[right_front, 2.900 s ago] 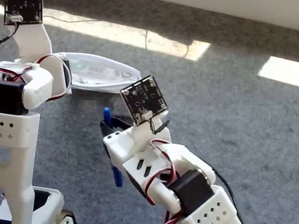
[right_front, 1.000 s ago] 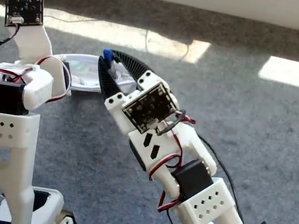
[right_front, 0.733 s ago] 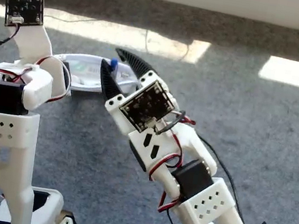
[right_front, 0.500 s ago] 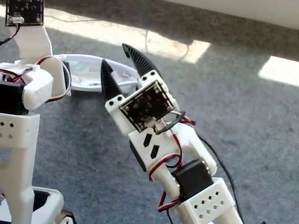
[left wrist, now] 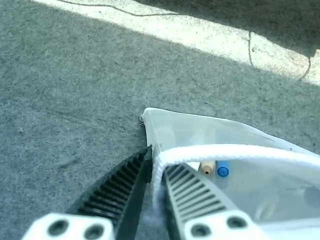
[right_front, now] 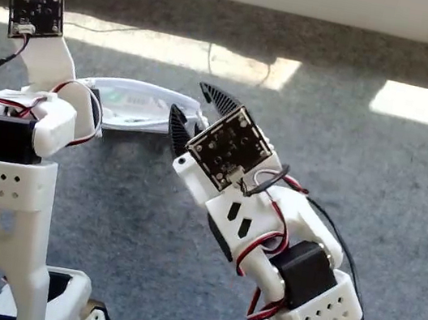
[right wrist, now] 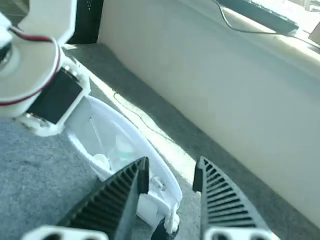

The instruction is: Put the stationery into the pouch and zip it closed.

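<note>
Looking over the rig, I see the grey table (right_front: 375, 179) spread under both arms, with sunlit patches along its far side. The left arm (right_front: 11, 143) stands upright at the near left, and the right arm (right_front: 280, 253) slants in from the near right toward the middle.

The pouch (right_front: 137, 104) is held upright between them, a long white see-through case with its mouth open. One end is tucked behind the left arm's wrist and the other is just beside the right arm's fingers. In the left wrist view the pouch (left wrist: 235, 145) has its white zip edge arching across the opening. In the right wrist view the pouch (right wrist: 117, 137) runs away toward the left arm's white and black body.

My left gripper (left wrist: 156, 162) is low at one end of the pouch, its fingers clenched on the white zip edge, which passes between them. My right gripper (right_front: 189, 100) hangs above the pouch's other end, fingers released and partly open; in its own view the right gripper (right wrist: 172, 167) frames that end.

Stationery lies inside the pouch: I can make out a blue end (left wrist: 223, 171) touching a tan end (left wrist: 207, 167).

A thin cable (right_front: 211, 54) lies on the far sunlit strip.
</note>
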`<control>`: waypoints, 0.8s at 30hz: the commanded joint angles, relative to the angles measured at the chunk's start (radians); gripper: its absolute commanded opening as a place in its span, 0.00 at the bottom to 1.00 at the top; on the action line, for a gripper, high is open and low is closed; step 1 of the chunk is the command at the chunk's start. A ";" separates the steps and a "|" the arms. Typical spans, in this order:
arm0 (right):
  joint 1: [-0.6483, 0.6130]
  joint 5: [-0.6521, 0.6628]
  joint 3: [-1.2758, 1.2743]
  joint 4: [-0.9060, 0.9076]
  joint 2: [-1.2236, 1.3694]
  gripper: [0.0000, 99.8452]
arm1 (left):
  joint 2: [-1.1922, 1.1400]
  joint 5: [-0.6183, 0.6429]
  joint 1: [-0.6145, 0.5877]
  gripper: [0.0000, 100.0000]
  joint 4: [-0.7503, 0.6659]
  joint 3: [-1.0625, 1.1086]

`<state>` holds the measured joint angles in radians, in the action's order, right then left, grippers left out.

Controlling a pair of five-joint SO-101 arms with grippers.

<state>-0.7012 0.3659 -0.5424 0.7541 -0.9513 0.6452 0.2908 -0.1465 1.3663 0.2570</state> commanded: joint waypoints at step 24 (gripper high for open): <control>0.051 -0.084 -0.237 -0.053 -0.015 0.15 | 0.031 -0.012 0.015 0.01 -0.029 0.021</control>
<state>-0.6628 0.2846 -0.7818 0.7587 -0.9544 0.6575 0.2877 -0.1465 1.3571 0.2862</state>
